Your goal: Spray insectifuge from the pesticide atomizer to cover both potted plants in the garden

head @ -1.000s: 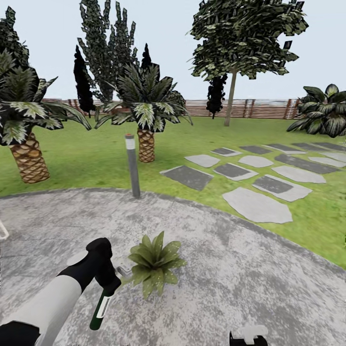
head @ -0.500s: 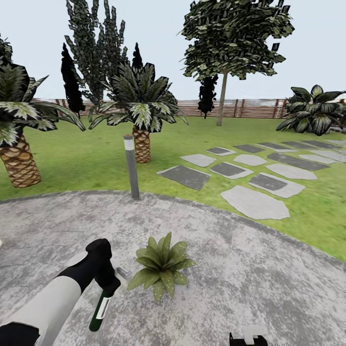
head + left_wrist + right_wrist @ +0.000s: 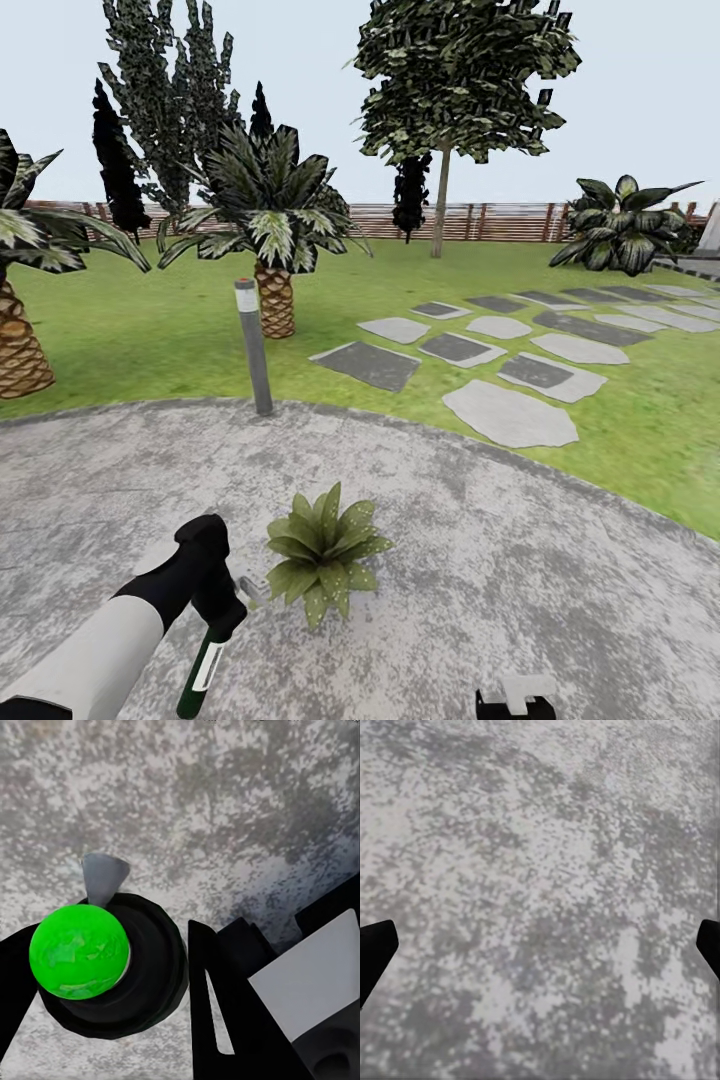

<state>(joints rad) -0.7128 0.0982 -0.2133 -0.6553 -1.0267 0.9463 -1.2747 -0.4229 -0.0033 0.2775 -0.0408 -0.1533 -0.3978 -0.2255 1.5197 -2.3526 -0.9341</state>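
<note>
The left gripper (image 3: 222,612) has its fingers clamped on the atomizer (image 3: 201,667), gripping it near the top, so the dark green bottle with its white label hangs down and slightly back toward the robot, clear of the patio (image 3: 520,590). The pale grey trigger head pokes out of the grip toward the plant (image 3: 320,553), just beside its nearest leaves.

In the left wrist view, the bottle (image 3: 82,952) shows end-on as a bright green disc inside a dark round body, the grey nozzle sticking out over the mottled stone, a black finger (image 3: 225,1012) close against it.

The plant, a low speckled rosette, sits on the stone patio, just right of the gripper. Behind it stands a grey bollard (image 3: 252,345) at the patio's edge, then lawn (image 3: 150,320), a palm (image 3: 268,230), stepping stones (image 3: 510,410) and the slatted fence (image 3: 500,222).

The right gripper (image 3: 540,945) hangs over bare stone, fingertips at the frame's two edges, spread wide with nothing between them.
</note>
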